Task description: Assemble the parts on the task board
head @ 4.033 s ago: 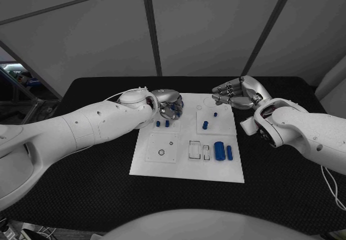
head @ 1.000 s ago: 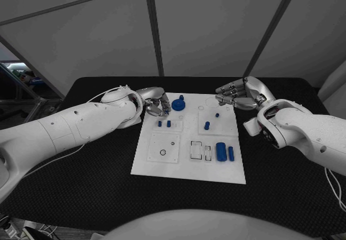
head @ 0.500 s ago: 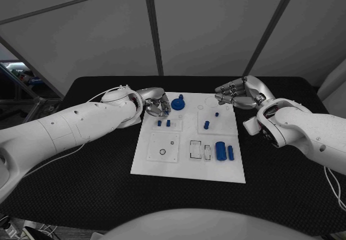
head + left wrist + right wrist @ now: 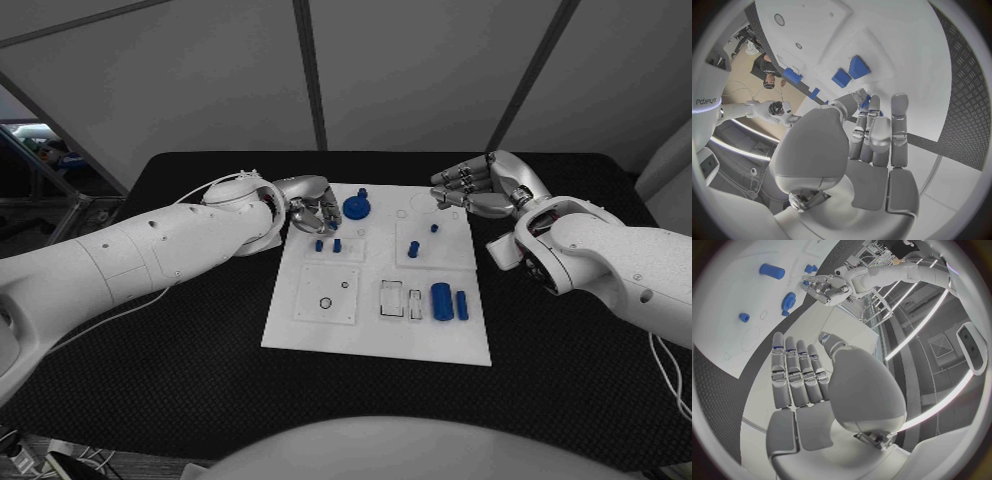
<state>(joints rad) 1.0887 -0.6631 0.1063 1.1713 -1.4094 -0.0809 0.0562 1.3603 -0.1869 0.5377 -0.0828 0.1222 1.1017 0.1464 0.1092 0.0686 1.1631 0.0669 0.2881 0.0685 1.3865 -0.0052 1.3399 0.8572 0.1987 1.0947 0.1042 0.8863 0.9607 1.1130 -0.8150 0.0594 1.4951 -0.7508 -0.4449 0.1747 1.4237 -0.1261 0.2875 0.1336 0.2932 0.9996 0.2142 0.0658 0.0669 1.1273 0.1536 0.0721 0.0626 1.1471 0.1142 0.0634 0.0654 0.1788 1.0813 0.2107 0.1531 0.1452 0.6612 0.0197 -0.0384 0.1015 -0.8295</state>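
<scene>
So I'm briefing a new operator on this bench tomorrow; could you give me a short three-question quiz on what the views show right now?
1. True or false: the left hand holds a blue part.
2. The round blue part lies on the task board nearest to: A) its far edge, B) its near edge, C) its right edge.
3. Fill in: the right hand hovers by the board's far ____ corner.

Key: 1 true, a small blue part is between its fingertips in the left wrist view; 2 A; 3 right.
</scene>
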